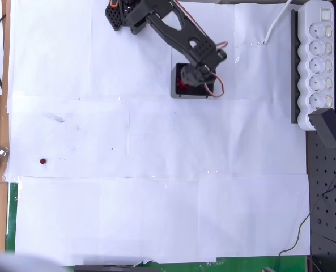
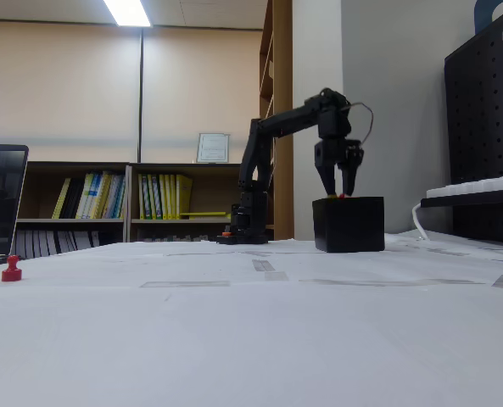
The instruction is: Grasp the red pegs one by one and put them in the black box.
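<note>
One red peg (image 1: 42, 161) left on the white paper, at eight o'clock.
My gripper (image 2: 339, 192) hangs over the black box (image 2: 349, 225), fingers parted around a peg; no writing readable.

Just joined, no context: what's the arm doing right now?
The arm has its gripper at the top of the black box, fingers pointing down, with a bit of red showing between the tips at the rim. Red pegs already lie inside the box in the overhead view. One red peg stands alone on the white paper, far from the box.
</note>
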Controlling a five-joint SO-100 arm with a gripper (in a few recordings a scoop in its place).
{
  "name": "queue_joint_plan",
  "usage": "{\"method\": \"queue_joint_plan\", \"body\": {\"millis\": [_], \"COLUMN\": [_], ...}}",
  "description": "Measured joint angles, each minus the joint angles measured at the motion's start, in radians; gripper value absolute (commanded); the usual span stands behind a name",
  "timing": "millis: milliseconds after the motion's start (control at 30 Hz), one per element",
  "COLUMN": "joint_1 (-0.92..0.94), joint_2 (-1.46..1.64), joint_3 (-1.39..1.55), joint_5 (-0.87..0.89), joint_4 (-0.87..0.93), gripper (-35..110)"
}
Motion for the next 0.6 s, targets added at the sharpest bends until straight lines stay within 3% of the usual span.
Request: {"method": "queue_joint_plan", "body": {"millis": [300, 600], "joint_1": [0.035, 0.077], "joint_2": [0.015, -0.063], "joint_3": [0.015, 0.319], "joint_5": [0.009, -0.003], "joint_4": [0.044, 0.192], "gripper": [15, 15]}}
